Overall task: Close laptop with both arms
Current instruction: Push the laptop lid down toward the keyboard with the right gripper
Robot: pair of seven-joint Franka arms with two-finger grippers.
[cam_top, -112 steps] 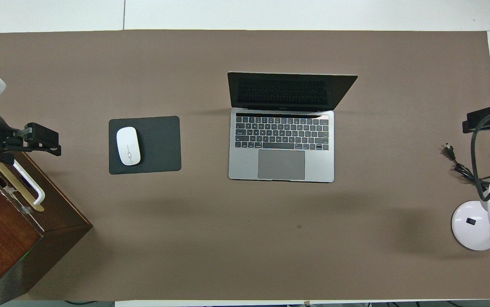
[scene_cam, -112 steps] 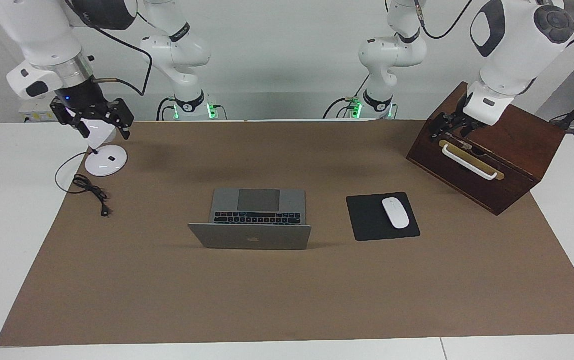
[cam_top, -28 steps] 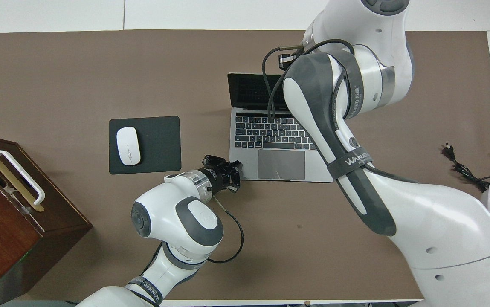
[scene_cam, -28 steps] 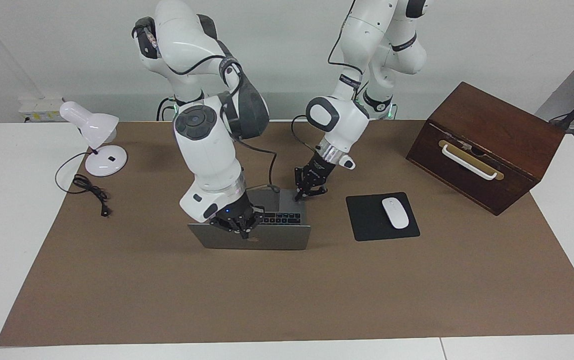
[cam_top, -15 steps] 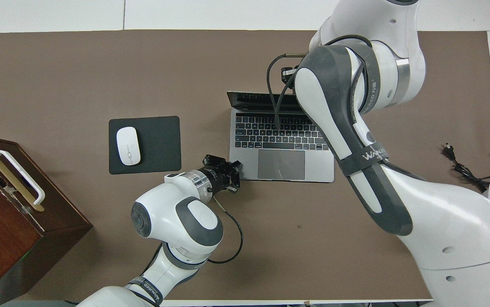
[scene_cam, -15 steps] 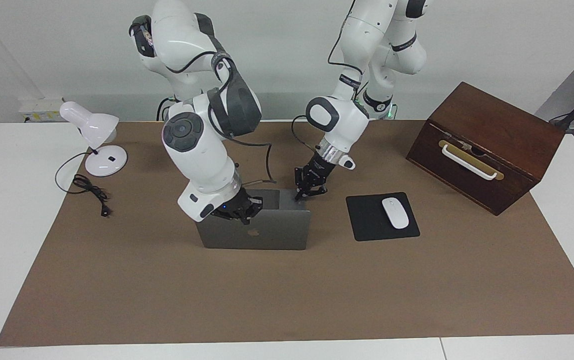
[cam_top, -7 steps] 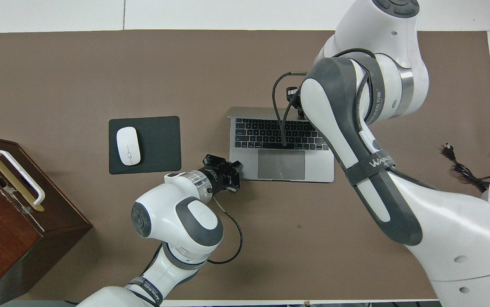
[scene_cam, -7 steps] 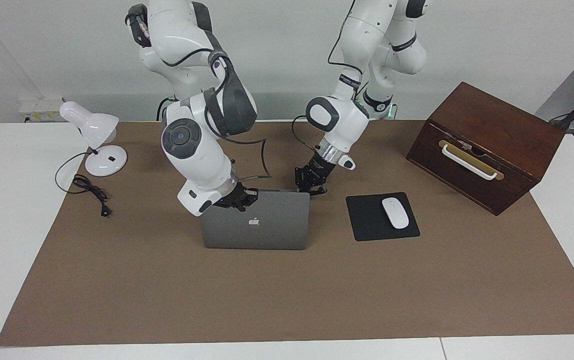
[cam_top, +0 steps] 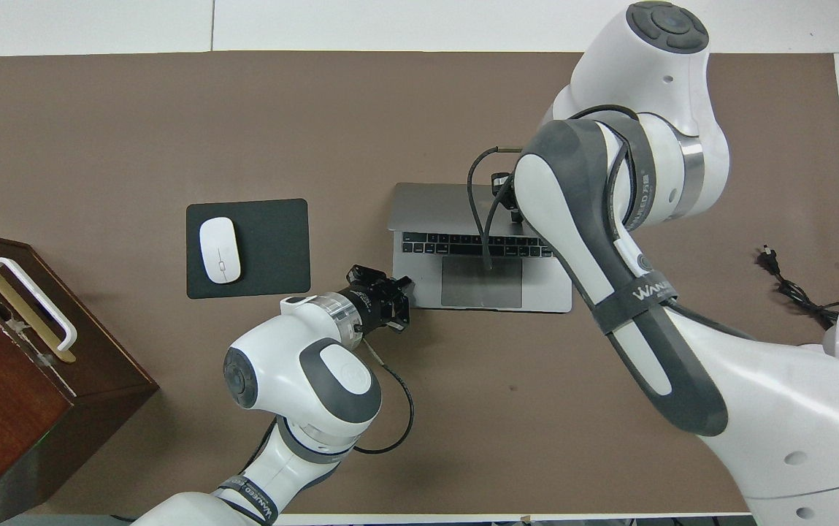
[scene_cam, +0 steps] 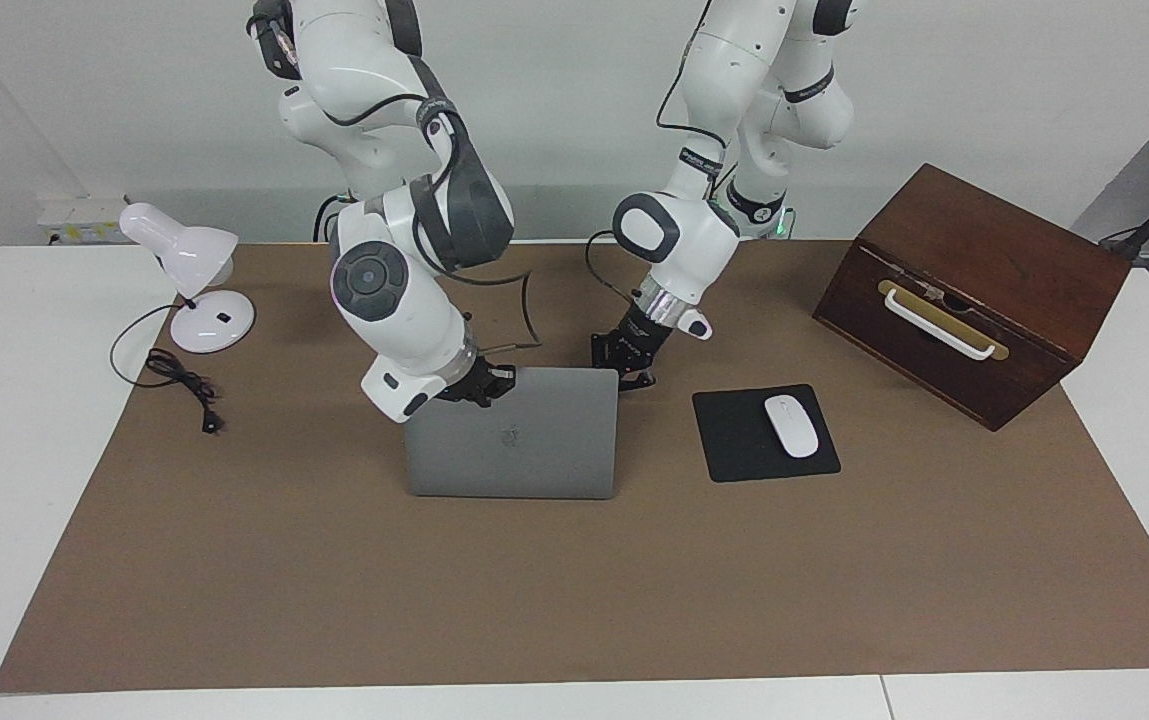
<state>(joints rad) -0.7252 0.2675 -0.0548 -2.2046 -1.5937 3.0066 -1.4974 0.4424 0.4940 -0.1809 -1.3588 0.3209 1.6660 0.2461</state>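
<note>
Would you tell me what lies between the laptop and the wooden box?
The black mouse pad with the white mouse on it lies between the laptop and the wooden box, clearest in the facing view.

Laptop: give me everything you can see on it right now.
The laptop is a thin silver-grey metal machine with a dark logo on its lid, black keys and a large grey trackpad. It sits on the brown mat, beside the black mouse pad toward the right arm's end. The lid is tilted well down over the keyboard but not shut; two rows of keys and the trackpad show in the overhead view. The right gripper is at the lid's raised edge; the left gripper is at the base's corner nearest the robots.
</note>
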